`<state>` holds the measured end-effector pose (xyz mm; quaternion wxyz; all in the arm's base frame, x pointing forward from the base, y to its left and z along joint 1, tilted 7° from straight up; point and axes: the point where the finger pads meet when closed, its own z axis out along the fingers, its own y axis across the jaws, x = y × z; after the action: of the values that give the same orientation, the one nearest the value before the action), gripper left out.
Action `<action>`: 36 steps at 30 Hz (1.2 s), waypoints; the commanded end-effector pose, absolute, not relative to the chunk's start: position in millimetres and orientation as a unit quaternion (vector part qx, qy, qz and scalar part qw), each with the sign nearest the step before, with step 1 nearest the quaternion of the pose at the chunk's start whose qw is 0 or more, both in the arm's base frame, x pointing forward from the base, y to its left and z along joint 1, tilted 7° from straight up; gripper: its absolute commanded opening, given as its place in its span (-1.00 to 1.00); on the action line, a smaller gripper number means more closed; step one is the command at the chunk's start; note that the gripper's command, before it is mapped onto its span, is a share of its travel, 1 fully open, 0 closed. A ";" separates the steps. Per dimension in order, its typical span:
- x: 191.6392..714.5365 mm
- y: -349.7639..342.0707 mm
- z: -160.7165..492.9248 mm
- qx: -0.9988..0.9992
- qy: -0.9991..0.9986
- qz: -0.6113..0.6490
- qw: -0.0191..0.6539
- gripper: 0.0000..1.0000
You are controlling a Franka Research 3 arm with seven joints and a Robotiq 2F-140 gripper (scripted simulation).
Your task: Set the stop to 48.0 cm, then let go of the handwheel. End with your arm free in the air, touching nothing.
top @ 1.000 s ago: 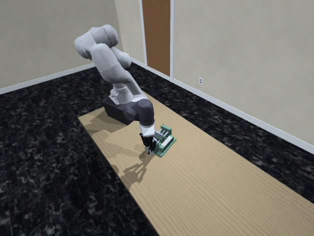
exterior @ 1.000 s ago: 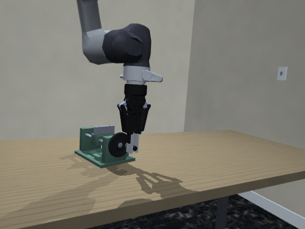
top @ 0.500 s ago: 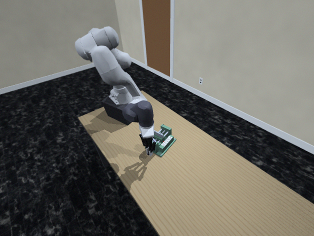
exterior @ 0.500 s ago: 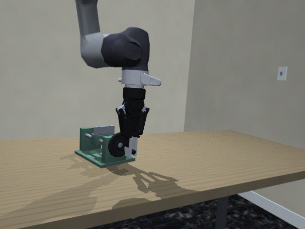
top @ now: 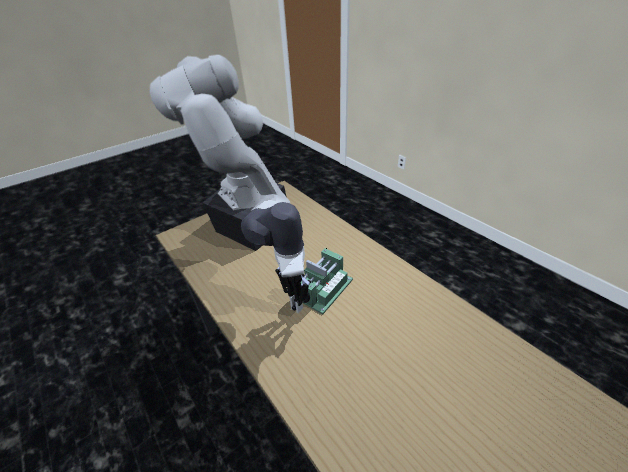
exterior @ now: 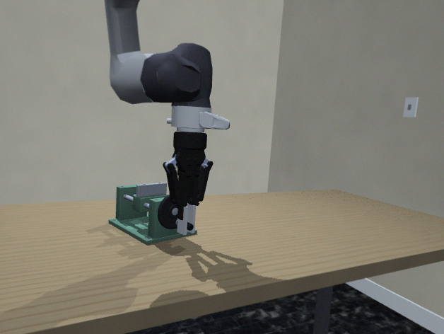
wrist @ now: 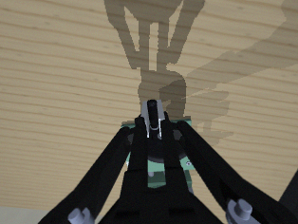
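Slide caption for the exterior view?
Black end effector shut on the black crank knob of a round black handwheel.

A black handle [top: 293, 308] [exterior: 190, 226] [wrist: 152, 113] is gripped between the pale fingertips [top: 298, 306] [exterior: 182, 224] of the end effector [top: 296, 306] [exterior: 186, 221] [wrist: 152, 107]. Behind it, the dark handwheel [exterior: 165, 216] [wrist: 160, 154] and the green base [top: 324, 307] [exterior: 129, 231] [wrist: 152, 166] are partly hidden by the black linkages, while a forked shadow [top: 276, 334] [exterior: 215, 261] [wrist: 162, 83] is cast across the wood-grained counter [top: 406, 329] [exterior: 287, 222] [wrist: 47, 71].
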<state>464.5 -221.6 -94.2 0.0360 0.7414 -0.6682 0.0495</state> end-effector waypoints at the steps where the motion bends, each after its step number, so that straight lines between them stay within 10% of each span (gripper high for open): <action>1: 455.9 -223.6 -96.8 0.739 -0.671 0.047 0.040 -0.92; 36: 422.9 -224.0 -75.0 0.739 -0.671 0.047 0.040 -0.92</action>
<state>423.9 -223.5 -78.4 0.0397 0.7375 -0.6725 0.0473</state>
